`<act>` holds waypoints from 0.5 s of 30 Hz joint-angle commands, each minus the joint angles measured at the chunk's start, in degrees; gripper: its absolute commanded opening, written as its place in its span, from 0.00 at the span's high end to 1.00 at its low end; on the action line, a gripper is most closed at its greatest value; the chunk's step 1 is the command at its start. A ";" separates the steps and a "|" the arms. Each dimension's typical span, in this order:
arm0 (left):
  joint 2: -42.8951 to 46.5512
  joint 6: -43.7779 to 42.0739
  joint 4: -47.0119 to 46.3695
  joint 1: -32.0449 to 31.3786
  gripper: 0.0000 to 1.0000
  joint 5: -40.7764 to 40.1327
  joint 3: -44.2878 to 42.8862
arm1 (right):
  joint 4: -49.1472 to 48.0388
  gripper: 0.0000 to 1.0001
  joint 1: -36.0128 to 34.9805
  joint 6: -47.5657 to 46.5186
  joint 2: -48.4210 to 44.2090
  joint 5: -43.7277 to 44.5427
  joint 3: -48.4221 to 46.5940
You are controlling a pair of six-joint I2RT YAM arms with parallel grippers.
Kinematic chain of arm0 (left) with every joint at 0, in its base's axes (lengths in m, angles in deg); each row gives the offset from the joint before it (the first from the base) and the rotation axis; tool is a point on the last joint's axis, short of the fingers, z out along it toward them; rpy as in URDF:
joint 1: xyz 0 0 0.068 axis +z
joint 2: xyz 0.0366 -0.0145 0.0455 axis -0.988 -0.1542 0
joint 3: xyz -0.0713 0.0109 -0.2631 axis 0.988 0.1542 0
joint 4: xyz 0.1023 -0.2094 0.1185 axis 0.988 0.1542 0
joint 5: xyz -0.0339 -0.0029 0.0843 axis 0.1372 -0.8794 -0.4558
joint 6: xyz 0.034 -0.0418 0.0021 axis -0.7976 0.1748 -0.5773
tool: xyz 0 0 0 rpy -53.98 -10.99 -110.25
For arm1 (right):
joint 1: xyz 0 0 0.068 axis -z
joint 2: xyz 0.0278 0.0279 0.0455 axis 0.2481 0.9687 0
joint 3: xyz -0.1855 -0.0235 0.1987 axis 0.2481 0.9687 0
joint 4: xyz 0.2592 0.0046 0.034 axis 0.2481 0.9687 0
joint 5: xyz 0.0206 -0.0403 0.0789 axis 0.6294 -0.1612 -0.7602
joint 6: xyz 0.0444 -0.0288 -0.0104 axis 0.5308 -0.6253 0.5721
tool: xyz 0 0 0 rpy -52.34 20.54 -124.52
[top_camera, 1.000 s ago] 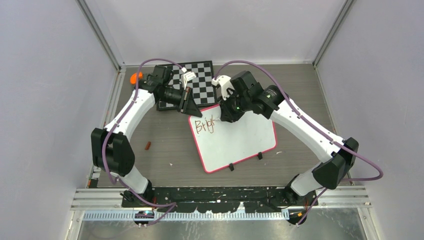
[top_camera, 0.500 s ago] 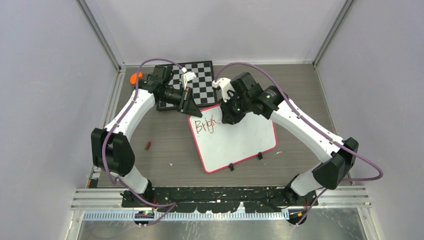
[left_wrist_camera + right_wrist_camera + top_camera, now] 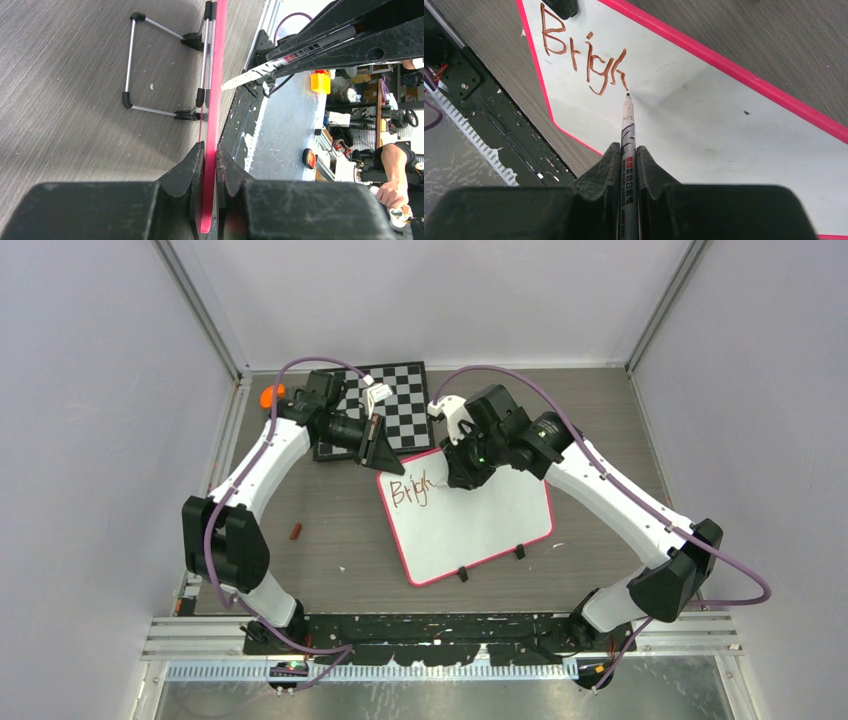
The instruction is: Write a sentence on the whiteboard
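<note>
The whiteboard (image 3: 480, 525), white with a pink rim, lies tilted on the table; in the right wrist view its written-on face (image 3: 714, 120) fills much of the frame. Reddish-brown letters of the sentence (image 3: 410, 490) read "Brigh" near its upper left corner (image 3: 584, 60). My left gripper (image 3: 381, 456) is shut on the board's pink rim (image 3: 216, 75) at that corner, jaws pinching it (image 3: 210, 152). My right gripper (image 3: 462, 476) is shut on a grey marker (image 3: 627, 130), jaws tight on the barrel (image 3: 628, 150). The marker's tip rests at the end of the "h". The marker (image 3: 300, 50) also shows in the left wrist view.
A black-and-white checkered board (image 3: 398, 405) lies behind the whiteboard, partly under my left arm. An orange object (image 3: 268, 397) sits at the far left, a small reddish-brown piece (image 3: 294, 531) on the wood left of the board. Two black clip feet (image 3: 462, 574) are on its near edge.
The right gripper has shifted slightly right with the marker, and the last letter has grown into an "h". The left gripper has kept still on the rim.
</note>
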 commanded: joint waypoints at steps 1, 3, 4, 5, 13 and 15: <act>1.17 0.91 0.57 0.02 1.00 -0.62 -1.07 | -2.50 1.00 0.05 0.23 -0.56 1.26 -2.57; 1.25 0.91 0.58 0.01 1.00 -0.61 -1.02 | -2.88 1.00 0.02 0.36 0.05 1.41 -2.74; 1.33 0.91 0.58 -0.02 1.00 -0.56 -1.03 | -2.94 1.00 0.02 0.41 0.35 1.48 -2.91; 1.34 0.92 0.58 0.01 1.00 -0.62 -1.00 | -3.05 1.00 -0.01 0.41 0.51 1.51 -3.02; 1.28 0.81 0.75 0.02 1.00 -0.58 -1.04 | -2.21 1.00 1.01 -0.15 0.09 3.15 -2.18; 1.28 0.81 0.83 -0.03 1.00 -0.60 -1.13 | -1.77 1.00 1.43 -0.44 -0.06 3.65 -2.30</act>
